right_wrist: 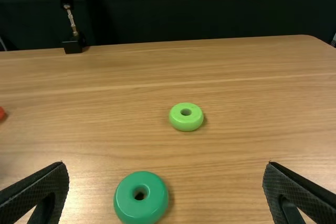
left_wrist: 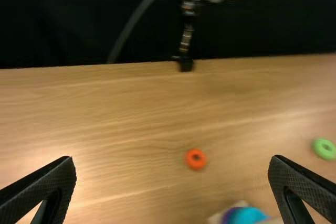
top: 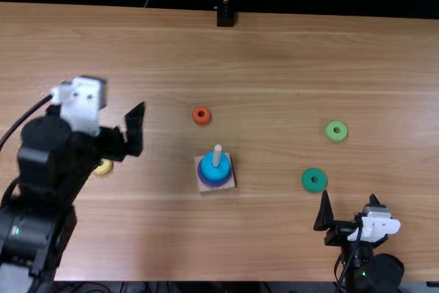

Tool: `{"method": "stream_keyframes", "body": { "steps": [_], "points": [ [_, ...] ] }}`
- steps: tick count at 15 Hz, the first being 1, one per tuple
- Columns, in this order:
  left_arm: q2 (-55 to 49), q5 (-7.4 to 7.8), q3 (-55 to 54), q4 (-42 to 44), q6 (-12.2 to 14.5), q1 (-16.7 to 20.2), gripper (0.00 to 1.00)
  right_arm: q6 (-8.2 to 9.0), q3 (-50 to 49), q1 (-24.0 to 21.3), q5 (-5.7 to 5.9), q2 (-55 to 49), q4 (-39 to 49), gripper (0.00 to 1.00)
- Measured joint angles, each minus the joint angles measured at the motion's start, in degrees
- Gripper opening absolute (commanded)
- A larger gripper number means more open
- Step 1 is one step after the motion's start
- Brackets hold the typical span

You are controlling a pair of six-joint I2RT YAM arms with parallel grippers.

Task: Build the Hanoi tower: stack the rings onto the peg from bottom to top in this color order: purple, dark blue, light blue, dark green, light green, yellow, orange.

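Centre: light blue ring (top: 208,171) on peg (top: 217,155). My left gripper (top: 123,92), left, and right gripper (top: 350,195), lower right, stand spread.

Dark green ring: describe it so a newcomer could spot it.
On the wooden table, find the right gripper. Just past its fingertips lies the dark green ring. It is darker and wider than the light green ring farther off.

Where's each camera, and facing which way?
Top: above the table's near edge, facing down and forward; both arms show.
Left wrist: on that arm, facing past the orange ring; open left pincer shows.
Right wrist: on that arm, facing past the light green ring; open right pincer shows.
Top and right share the dark green ring.
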Motion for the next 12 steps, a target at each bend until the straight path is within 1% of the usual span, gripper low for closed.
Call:
{"method": "stream_keyframes", "body": {
  "steps": [1, 2, 3, 5, 7, 10, 12],
  "points": [
    [-5.97, -0.15, -7.58, 4.55, 0.00, 3.08, 1.00, -0.02, 0.00, 0.00, 0.00, 0.00, 0.02, 1.00],
    [-11.85, -0.26, -14.36, 8.15, 0.02, 4.72, 1.00, -0.02, 0.02, 0.00, 0.00, 0.00, 0.02, 1.00],
    [-18.60, -0.39, -21.53, 10.67, 0.09, 5.20, 1.00, 0.00, 0.02, 0.00, 0.02, 0.00, 0.04, 1.00],
    [-30.38, -0.44, -32.54, 10.93, 0.20, 5.18, 1.00, -0.02, 0.00, 0.00, 0.00, 0.00, 0.04, 1.00],
    [-40.61, -1.55, -41.13, 10.84, 0.22, 5.18, 1.00, -0.04, 0.02, 0.00, 0.00, 0.00, 0.02, 1.00],
    [-49.48, -2.73, -49.22, 10.78, 0.22, 5.18, 1.00, -0.02, 0.00, 0.00, 0.00, 0.00, 0.00, 1.00],
    [-53.07, -3.02, -53.46, 9.94, 0.22, 5.18, 1.00, -0.02, 0.00, 0.00, 0.02, 0.00, 0.02, 1.00]
  ]
}}
